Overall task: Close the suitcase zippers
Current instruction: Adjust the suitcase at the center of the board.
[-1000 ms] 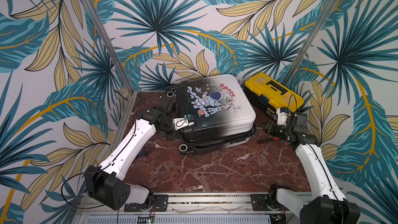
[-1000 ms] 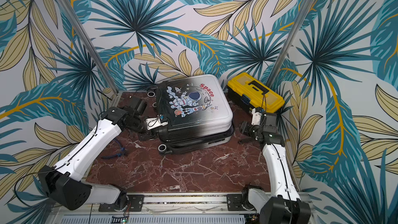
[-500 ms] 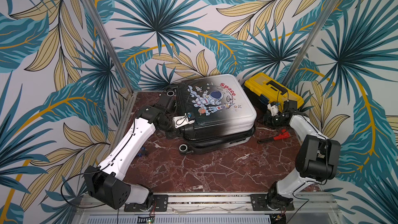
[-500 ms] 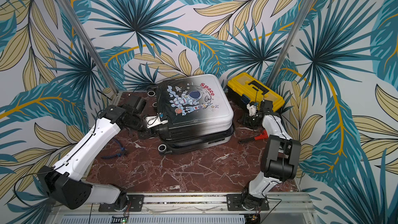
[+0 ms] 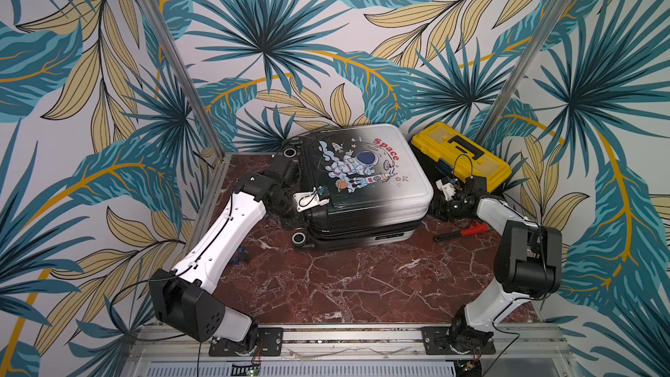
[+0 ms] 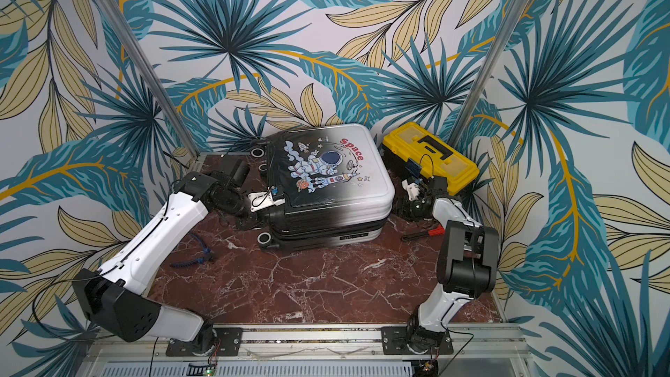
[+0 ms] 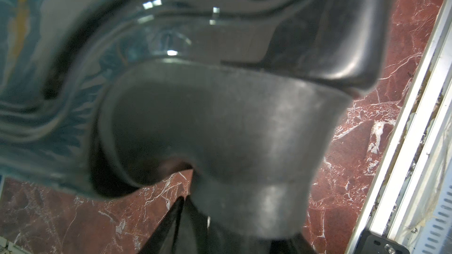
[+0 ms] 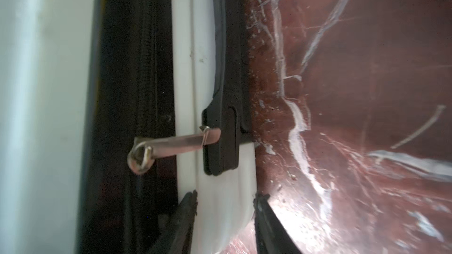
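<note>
One change | right jaws moved in to suitcase [image 5: 366, 183] zippers [image 8: 146, 69], parted, empty | left jaws: cannot tell

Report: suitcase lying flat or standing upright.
Lying flat: the suitcase rests on the marble table, astronaut print facing up.

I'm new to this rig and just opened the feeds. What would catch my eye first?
The astronaut-print suitcase lies flat on the marble table, flanked by the left arm at its black end and the right arm at its white end. A yellow toolbox sits beside it in the back corner on the robot's right. Loud leaf wallpaper surrounds everything.
</note>
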Controlling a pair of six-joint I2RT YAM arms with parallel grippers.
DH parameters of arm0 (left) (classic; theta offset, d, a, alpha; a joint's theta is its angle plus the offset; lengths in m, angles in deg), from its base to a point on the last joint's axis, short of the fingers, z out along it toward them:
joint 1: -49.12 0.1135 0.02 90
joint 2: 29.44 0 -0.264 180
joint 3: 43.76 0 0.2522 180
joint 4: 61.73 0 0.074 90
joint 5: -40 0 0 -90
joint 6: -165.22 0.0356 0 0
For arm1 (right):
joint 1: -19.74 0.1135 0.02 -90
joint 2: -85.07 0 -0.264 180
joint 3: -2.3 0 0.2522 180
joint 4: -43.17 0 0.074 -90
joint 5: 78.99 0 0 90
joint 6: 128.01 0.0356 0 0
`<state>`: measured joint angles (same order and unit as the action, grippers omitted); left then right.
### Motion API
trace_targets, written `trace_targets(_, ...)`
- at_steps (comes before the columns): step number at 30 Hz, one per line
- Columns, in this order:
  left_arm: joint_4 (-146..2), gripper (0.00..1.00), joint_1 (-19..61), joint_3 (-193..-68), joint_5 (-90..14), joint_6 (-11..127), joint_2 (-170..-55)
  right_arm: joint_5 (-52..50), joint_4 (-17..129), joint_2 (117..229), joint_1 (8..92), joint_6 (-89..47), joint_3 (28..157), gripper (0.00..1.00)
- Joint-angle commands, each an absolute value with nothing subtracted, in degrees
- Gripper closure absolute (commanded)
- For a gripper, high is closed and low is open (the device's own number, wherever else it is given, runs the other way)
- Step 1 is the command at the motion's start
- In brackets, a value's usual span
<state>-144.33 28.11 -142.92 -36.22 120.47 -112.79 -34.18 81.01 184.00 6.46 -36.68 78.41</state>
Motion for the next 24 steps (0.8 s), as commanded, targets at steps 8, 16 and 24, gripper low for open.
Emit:
trace_targets(8,-135.8,0.47,30.4,-141.4,-41.2,120.3,-108.9,-37.7,82.8,181.3,9.5,-36.9,74.8,0.59)
trace_targets(16,-135.8,0.48,30.7,-141.1,-44.3,124.1,-110.2,-29.2,90.5,179.6,9.5,-44.3,79.7,0.62)
trace_targets(24,-135.8,0.48,31.1,-142.4,-45.4,125.9,-111.3,-24.5,90.9,181.7,8.5,-57.7,82.3,0.60)
